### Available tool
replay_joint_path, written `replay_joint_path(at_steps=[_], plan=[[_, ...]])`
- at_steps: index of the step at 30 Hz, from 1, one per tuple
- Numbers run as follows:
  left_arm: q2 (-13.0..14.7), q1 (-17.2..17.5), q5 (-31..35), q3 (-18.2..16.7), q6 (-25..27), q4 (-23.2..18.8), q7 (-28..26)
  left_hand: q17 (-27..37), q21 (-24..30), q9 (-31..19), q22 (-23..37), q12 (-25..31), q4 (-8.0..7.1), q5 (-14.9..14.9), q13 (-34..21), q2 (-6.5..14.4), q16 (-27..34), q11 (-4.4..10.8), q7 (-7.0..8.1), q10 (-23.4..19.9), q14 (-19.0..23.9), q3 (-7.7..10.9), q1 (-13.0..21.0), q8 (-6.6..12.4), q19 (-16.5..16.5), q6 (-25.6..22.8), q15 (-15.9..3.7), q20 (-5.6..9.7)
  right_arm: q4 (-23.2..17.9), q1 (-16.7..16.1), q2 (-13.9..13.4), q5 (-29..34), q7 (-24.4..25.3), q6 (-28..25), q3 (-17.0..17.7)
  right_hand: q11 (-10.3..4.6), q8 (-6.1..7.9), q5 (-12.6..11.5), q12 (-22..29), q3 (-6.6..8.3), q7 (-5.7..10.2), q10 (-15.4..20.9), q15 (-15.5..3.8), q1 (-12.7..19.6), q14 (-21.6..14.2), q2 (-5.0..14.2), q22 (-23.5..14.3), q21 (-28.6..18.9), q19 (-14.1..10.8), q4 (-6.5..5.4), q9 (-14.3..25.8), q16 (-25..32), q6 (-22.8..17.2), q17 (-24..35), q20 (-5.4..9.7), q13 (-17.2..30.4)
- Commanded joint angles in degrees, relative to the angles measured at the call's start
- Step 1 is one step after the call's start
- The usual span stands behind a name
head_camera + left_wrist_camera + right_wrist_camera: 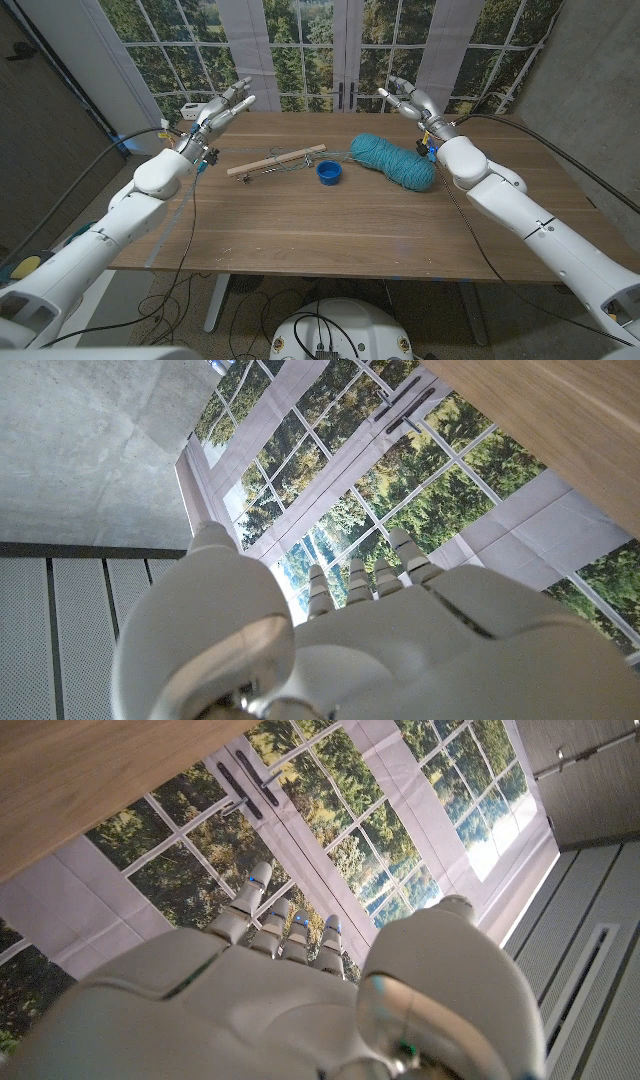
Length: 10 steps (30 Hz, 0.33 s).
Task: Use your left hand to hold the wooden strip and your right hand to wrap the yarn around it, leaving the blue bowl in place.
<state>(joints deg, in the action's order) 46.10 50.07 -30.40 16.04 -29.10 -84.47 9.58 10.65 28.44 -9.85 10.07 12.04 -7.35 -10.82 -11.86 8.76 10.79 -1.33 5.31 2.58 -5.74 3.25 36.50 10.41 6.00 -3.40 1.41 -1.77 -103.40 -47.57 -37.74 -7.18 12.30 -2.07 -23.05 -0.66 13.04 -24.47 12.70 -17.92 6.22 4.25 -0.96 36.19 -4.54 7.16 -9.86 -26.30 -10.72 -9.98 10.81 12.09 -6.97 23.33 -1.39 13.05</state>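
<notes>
Head cam: fixed, high, looks down and forward over the wooden table (300,220) toward the windowed doors (340,50); whole tabletop fits, mid range. Left wrist cam: very close behind the left hand (380,630), inverted, facing the doors (400,470). Right wrist cam: same setup behind the right hand (250,990). All three share the doors (300,830) and a table edge.

Wooden strip (276,160) lies beside blue bowl (329,172), teal yarn (394,161).
</notes>
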Motion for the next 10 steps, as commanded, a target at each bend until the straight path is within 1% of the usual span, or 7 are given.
replay_joint_path(at_steps=[1,3,4,5,6,8,10], plan=[[-2.67,1.62,-8.95,-1.05,-3.35,6.04,10.37,-0.04,-1.72,-0.04,0.18,-0.42,-2.85,-1.05,0.81,3.51,0.02,-0.46,-4.62,0.35,-1.2,2.4,-4.55,-0.39,1.88,0.97,-0.39,0.85,4.88,-1.43,6.14,-3.95,6.53,13.25,1.06,-0.26,-0.33,0.94,0.38,0.09,-3.77,3.16,-2.75,-2.96,-2.44,1.44,0.02,0.43,-2.5,0.29,-0.06,0.13,-1.28,-2.5,2.17,-1.03],[-2.77,2.67,-7.95,-1.57,-3.96,6.44,8.69,-0.05,-1.96,-0.03,0.25,-0.44,-3.31,-1.39,0.93,3.82,0.01,-0.76,-5.79,0.37,-1.41,3.5,-5.61,-0.47,2.04,1.46,-0.49,0.66,5.61,-1.75,7.54,-2.65,8.47,14.79,0.57,0.01,-0.51,1.08,0.12,0.18,-4.73,3.12,-2.27,-3.5,-2.36,1.77,0.04,0.7,-2.63,0.29,-0.09,-0.11,-1.36,-3.07,2.38,-1.21],[-3.33,3.4,-8.92,-1.95,-3.55,6.33,7.93,-0.04,-2.04,-0.04,0.29,-0.47,-3.51,-1.56,0.97,3.92,0.02,-0.86,-6.09,0.45,-1.49,4.04,-6.14,-0.47,2.04,1.62,-0.53,0.96,5.96,-1.85,8.1,-2.23,9.07,15.35,0.32,0.22,-0.54,1.13,0.03,0.22,-5.18,3.08,-2.16,-3.68,-2.42,1.86,0.05,0.78,-2.75,0.31,-0.1,-0.16,-1.46,-3.28,2.54,-1.27],[-3.05,3.55,-9.01,-1.98,-3.02,6.56,8.12,-0.04,-2.13,-0.04,0.33,-0.52,-3.72,-1.82,1.02,3.99,0.06,-0.86,-6.42,0.57,-1.5,4.84,-6.92,-0.61,2.02,2.29,-0.72,0.92,6.13,-1.94,8.57,-2.22,9.36,15.55,0.13,0.29,-0.56,1.14,0.02,0.22,-5.27,3.11,-2.14,-3.71,-2.42,1.87,0.06,0.79,-2.77,0.32,-0.1,-0.17,-1.46,-3.32,2.57,-1.28],[-2.68,3.42,-8.64,-1.9,-2.6,6.96,8.27,-0.04,-2.18,-0.03,0.35,-0.56,-3.77,-1.94,1.04,4.0,0.05,-0.76,-6.54,0.68,-1.58,5.25,-7.27,-0.68,2.01,2.64,-0.76,0.95,6.01,-2.02,8.66,-2.36,9.21,15.35,-0.01,0.31,-0.55,1.15,0.01,0.24,-5.28,3.14,-2.14,-3.74,-2.43,1.89,0.06,0.82,-2.78,0.33,-0.11,-0.18,-1.52,-3.37,2.62,-1.3],[-4.87,3.2,-9.76,-2.29,-4.48,9.3,8.31,-0.07,-2.37,-0.02,0.38,-0.76,-3.77,-2.23,1.1,4.01,-0.06,-0.49,-6.26,1.3,-2.02,6.5,-8.14,-0.72,2.1,3.34,-1.25,1.46,5.4,-2.33,9.05,-1.84,10.07,14.67,-0.18,0.31,-0.54,1.16,-0.04,0.31,-5.35,3.17,-2.09,-3.78,-2.52,1.99,0.06,0.89,-2.81,0.38,-0.11,-0.2,-1.68,-3.54,2.66,-1.34],[-4.24,4.22,-9.51,-2.61,-4.47,8.63,8.14,-0.09,-2.63,-0.01,0.38,-0.87,-3.72,-2.35,1.13,3.88,-0.19,-0.58,-6.1,1.69,-2.47,7.23,-8.68,-0.78,2.51,3.93,-1.07,1.59,4.66,-2.56,9.17,-1.46,10.58,14.49,-0.13,0.3,-0.58,1.18,-0.08,0.41,-5.31,3.22,-2.09,-3.79,-2.58,2.11,0.06,0.99,-2.78,0.45,-0.12,-0.24,-1.73,-3.72,2.45,-1.39]])
